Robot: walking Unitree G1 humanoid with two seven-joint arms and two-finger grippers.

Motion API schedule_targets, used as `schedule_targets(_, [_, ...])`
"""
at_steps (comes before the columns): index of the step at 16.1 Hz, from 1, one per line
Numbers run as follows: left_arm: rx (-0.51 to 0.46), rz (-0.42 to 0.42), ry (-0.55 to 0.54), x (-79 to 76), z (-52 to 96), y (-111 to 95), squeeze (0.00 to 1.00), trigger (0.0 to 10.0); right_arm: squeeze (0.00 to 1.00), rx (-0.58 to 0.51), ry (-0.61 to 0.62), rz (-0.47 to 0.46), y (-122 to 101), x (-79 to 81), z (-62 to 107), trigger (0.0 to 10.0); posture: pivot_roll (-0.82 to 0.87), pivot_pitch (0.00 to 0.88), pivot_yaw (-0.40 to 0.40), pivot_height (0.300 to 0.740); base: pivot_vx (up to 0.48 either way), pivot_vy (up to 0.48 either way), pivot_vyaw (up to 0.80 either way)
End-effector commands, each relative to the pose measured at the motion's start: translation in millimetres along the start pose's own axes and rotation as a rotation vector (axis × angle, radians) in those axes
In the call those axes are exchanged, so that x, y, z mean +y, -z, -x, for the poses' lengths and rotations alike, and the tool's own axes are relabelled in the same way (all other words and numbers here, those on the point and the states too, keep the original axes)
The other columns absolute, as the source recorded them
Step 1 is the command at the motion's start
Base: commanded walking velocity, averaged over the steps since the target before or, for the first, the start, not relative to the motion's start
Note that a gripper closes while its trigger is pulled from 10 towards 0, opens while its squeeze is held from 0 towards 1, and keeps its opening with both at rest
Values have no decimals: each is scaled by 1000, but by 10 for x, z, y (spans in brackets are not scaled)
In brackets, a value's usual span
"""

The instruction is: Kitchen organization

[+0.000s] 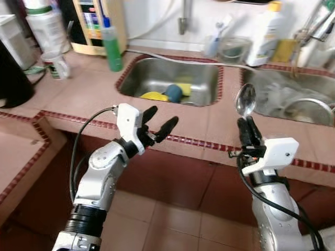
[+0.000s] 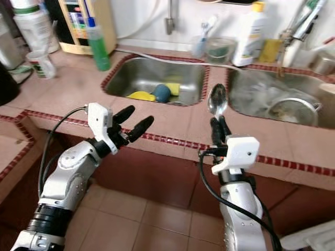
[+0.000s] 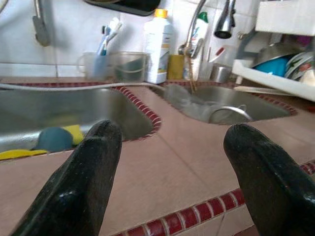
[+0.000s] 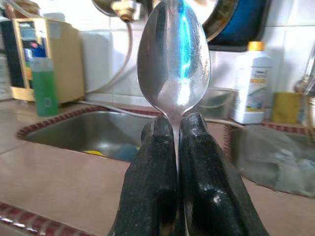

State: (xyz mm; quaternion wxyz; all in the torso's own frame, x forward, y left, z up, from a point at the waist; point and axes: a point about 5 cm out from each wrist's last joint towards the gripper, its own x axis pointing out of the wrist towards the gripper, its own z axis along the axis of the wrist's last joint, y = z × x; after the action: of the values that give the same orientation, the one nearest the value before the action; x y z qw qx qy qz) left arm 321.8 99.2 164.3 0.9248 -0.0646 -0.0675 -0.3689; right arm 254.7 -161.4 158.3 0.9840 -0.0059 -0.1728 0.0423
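Note:
A shiny metal spoon stands upright, bowl up, with my right gripper shut on its neck; the right wrist view shows the spoon pinched between both fingers. It hangs over the tiled counter strip between the left sink and the right sink. My left gripper is open and holds nothing, over the counter's front edge before the left sink. Its fingertips point toward the sinks.
The left sink holds a yellow cloth and a blue round thing. A steel pot sits in the right sink. Behind: a green bottle, white bottle, toothbrush cup, mug. A lower counter lies at left.

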Motion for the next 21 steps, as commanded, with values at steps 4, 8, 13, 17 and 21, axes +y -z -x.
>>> schedule_targets(4, [5, -34, 22, 3, 47, -7, 0, 10000, 0, -12, -9, -9, -24, 32, -7, 10000, -144, 55, 49, 740, 359, 0, 0])
schedule_targets(8, [7, -32, 24, -3, 46, -5, 0, 10000, 0, -8, -5, -5, -24, 19, -9, 10000, -144, 65, 47, 740, 384, 0, 0])
schedule_targets(13, [8, -31, 26, -5, 45, -4, 0, 10000, 0, -4, -4, -12, -21, 18, -11, 10000, -144, 67, 46, 740, 385, 0, -588])
schedule_targets(17, [22, -23, 21, -6, 38, 17, 0, 10000, 0, -1, -7, -8, -15, 33, -14, 10000, -142, 66, 46, 740, 285, 0, 0])
schedule_targets(21, [35, -6, -39, -13, -12, 25, 0, 10000, 0, 78, 62, -28, 73, 0, -30, 10000, -143, 67, 45, 740, 0, 0, 0])
